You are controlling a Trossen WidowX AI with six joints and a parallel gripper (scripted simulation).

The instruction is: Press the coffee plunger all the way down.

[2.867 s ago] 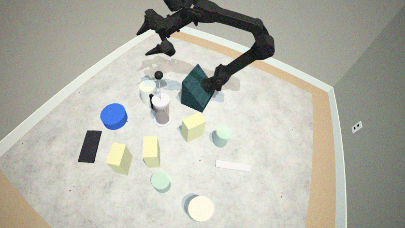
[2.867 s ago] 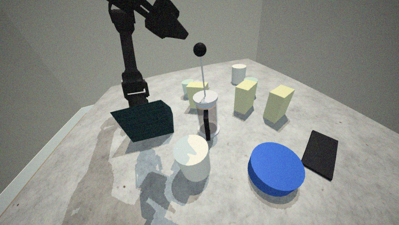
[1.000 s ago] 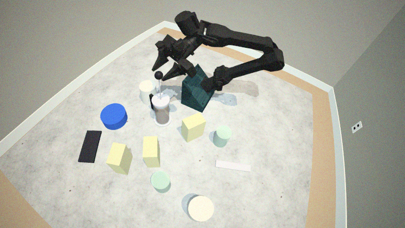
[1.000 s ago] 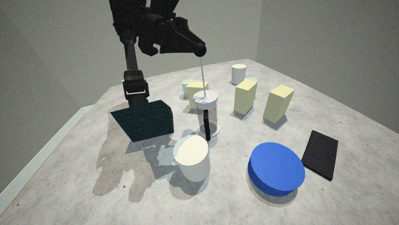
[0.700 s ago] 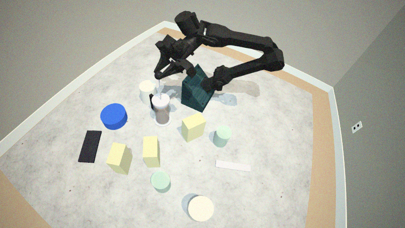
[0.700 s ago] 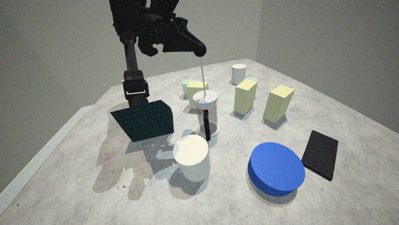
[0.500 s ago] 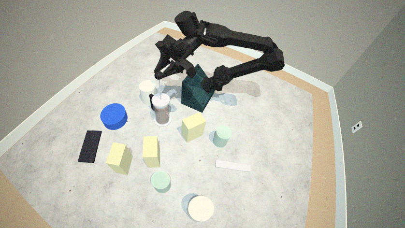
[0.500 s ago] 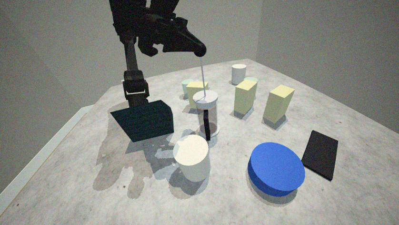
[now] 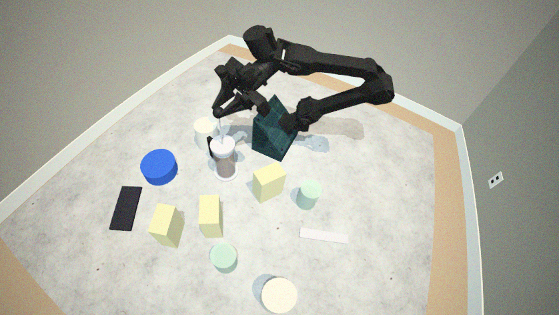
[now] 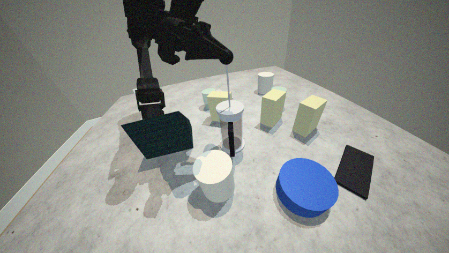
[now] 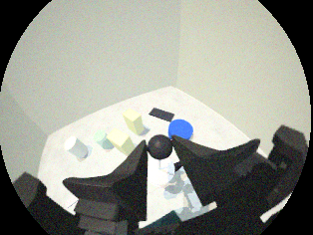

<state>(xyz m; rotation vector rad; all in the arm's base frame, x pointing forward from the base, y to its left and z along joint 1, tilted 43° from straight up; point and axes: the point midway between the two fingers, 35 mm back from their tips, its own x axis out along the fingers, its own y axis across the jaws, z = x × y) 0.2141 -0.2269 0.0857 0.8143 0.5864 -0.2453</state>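
The coffee press (image 9: 225, 162) (image 10: 236, 130) stands upright on the table, a clear cylinder with a white lid, brown contents and a black handle on its side. Its thin plunger rod (image 10: 227, 83) stands far out above the lid. The black plunger knob (image 9: 218, 112) (image 10: 226, 57) (image 11: 159, 146) tops the rod. My gripper (image 9: 217, 111) (image 10: 225, 57) (image 11: 158, 140) is shut on the knob, with one fingertip on each side of it in the wrist view. In the exterior view the nearer finger hides the farther one.
A cream cylinder (image 9: 204, 127) (image 10: 213, 168) stands close behind the press on its handle side. A blue disc (image 9: 158, 166) (image 10: 306, 186), a black slab (image 9: 125, 207), several yellow blocks (image 9: 269, 183) and green cylinders (image 9: 309, 194) stand around. The arm's dark green base (image 9: 273, 133) is near the press.
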